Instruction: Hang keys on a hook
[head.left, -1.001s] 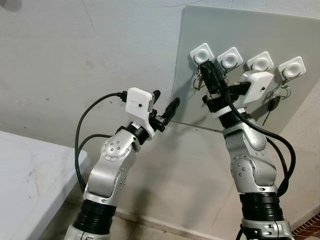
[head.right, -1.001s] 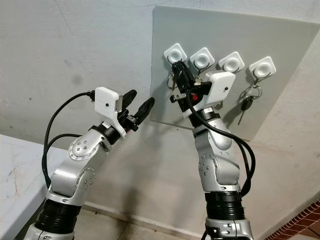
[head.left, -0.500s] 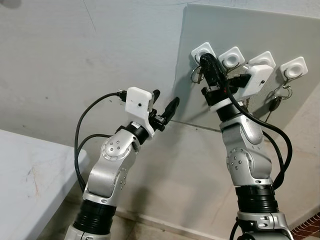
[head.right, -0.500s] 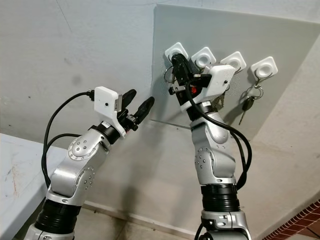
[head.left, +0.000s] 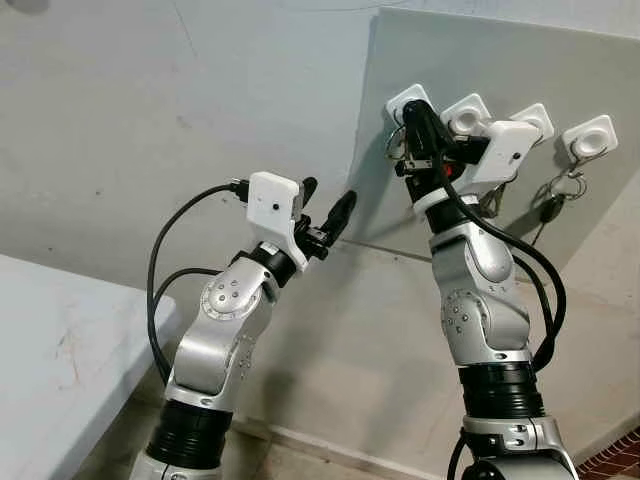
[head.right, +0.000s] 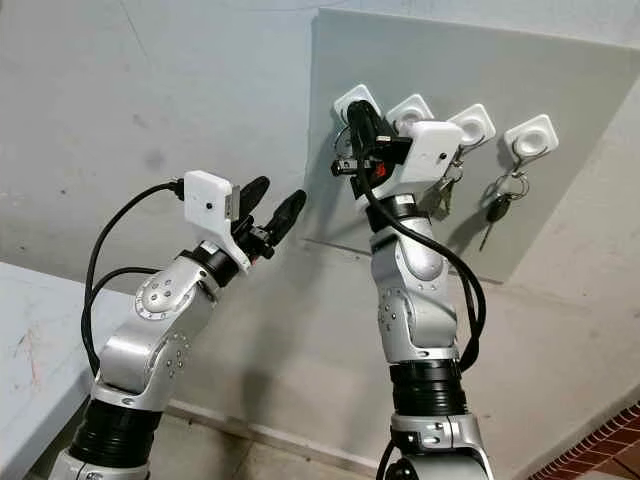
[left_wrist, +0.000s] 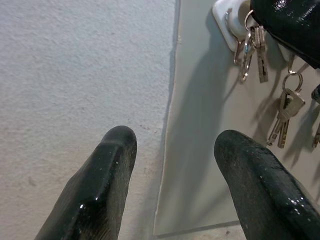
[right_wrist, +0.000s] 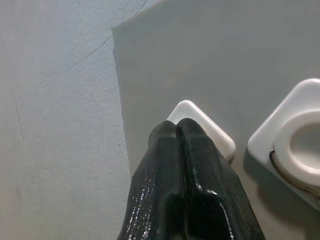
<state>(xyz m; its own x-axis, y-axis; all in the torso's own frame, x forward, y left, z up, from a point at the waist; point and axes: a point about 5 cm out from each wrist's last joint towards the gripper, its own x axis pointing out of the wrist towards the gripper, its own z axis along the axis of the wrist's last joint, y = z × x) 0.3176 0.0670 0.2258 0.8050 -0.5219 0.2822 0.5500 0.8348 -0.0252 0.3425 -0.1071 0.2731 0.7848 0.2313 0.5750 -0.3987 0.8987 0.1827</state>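
Closest to me, the pale bench (head.left: 60, 350) sits low on my left. Above it my left gripper (head.left: 327, 211) hangs in the air with its jaws released, the two black fingers (left_wrist: 107, 165) spread apart and aimed at the left edge of the grey board (head.left: 480, 70) on the wall (head.left: 150, 100), not touching it.

Further in, my right gripper (head.left: 412, 112) is raised up against the board with its jaws clenched, the fingertips (right_wrist: 176, 131) pressed together right over the leftmost white hook (right_wrist: 216, 135). In the left wrist view the keys (left_wrist: 250, 52) dangle on their ring from the black fingers of my right gripper, in front of that leftmost hook; they are not yet hung on it.

On the board, the row of four white hooks runs to the right. A second bunch of keys (left_wrist: 285, 115) hangs from the next hook (head.left: 464, 113), and a black-headed key (head.left: 550, 207) hangs from the far right hook (head.left: 590, 138)
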